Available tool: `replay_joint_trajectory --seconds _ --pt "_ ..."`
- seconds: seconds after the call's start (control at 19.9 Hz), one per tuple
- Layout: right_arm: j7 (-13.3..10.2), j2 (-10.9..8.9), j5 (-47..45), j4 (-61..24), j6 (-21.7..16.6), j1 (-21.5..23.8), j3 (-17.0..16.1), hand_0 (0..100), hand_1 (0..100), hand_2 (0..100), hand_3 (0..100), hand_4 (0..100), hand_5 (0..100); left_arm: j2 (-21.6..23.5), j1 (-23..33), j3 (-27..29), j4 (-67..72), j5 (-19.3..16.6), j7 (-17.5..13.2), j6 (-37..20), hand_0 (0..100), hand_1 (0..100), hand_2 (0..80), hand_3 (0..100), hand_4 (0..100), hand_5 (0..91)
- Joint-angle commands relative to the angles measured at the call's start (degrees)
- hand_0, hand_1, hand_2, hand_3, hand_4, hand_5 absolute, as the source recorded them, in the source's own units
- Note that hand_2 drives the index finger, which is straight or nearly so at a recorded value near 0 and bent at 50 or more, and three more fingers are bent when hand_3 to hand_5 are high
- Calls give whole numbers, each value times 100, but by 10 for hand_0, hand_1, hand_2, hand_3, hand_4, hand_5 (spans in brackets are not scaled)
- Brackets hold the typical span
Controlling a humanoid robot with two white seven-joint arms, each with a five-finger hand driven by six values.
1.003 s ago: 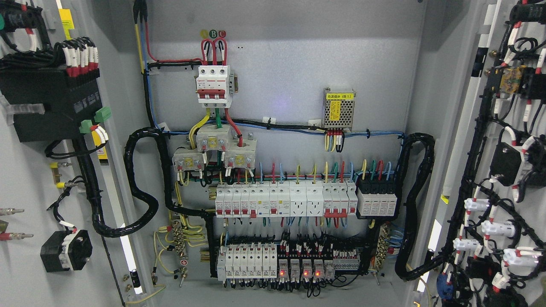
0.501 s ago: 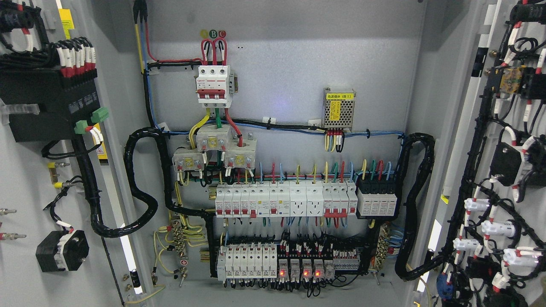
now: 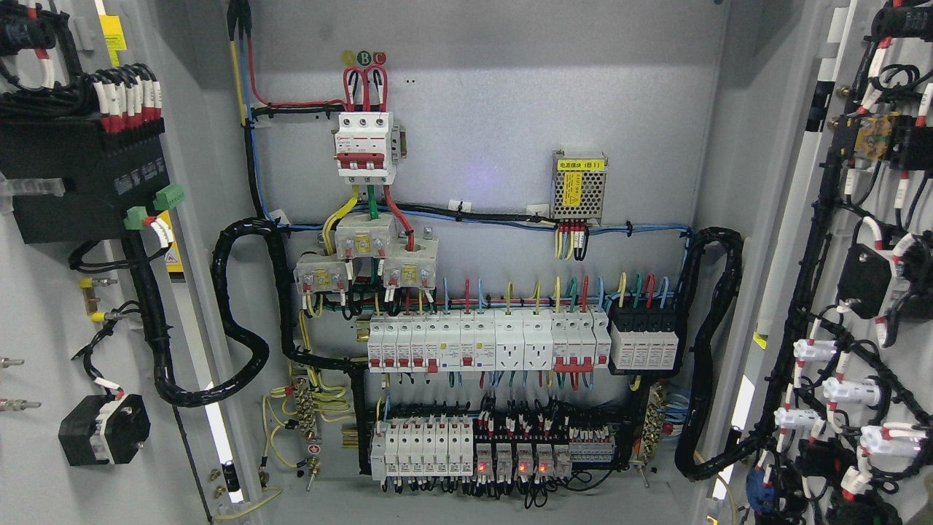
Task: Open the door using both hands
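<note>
Grey cabinet interior (image 3: 496, 131) fills the view between the swung-out left door (image 3: 44, 452) and right door (image 3: 809, 240); neither hand shows, so their fingers' state cannot be told.

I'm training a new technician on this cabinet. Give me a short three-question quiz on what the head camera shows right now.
1. True or false: both cabinet doors, the left door and the right door, stand open.
2. Multiple choice: the small metal box with the yellow label sits
A. on the left door
B. on the back panel, upper right
C. below the bottom row of breakers
3. Fill in: the small lights glowing in the bottom row are ____ in colour.

Key: 1 true; 2 B; 3 red. Neither robot hand is in view.
</note>
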Motion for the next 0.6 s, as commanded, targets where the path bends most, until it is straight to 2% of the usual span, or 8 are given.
replay_joint_trajectory --seconds 0.0,0.1,0.3,0.45,0.55 --pt "12 -35 1 -8 -6 271 -479 0 500 40 0 0 0 -105 -176 -4 1 2 1 -3 120 556 0 0 0 0" --pt "12 -114 10 -78 -15 525 -839 0 500 40 0 0 0 -114 -176 4 1 2 1 -3 120 556 0 0 0 0" --pt "30 -956 28 -411 -67 1035 -1665 0 500 40 0 0 0 -105 -167 22 -139 20 1 -29 120 556 0 0 0 0" --pt "4 -1422 63 -614 -76 1501 -2473 0 500 40 0 0 0 -61 419 22 -1987 20 1 -406 120 556 0 0 0 0" --pt "-5 -1651 106 -1086 -76 1931 -2773 0 500 40 0 0 0 -44 868 13 -3446 2 1 -486 120 556 0 0 0 0"
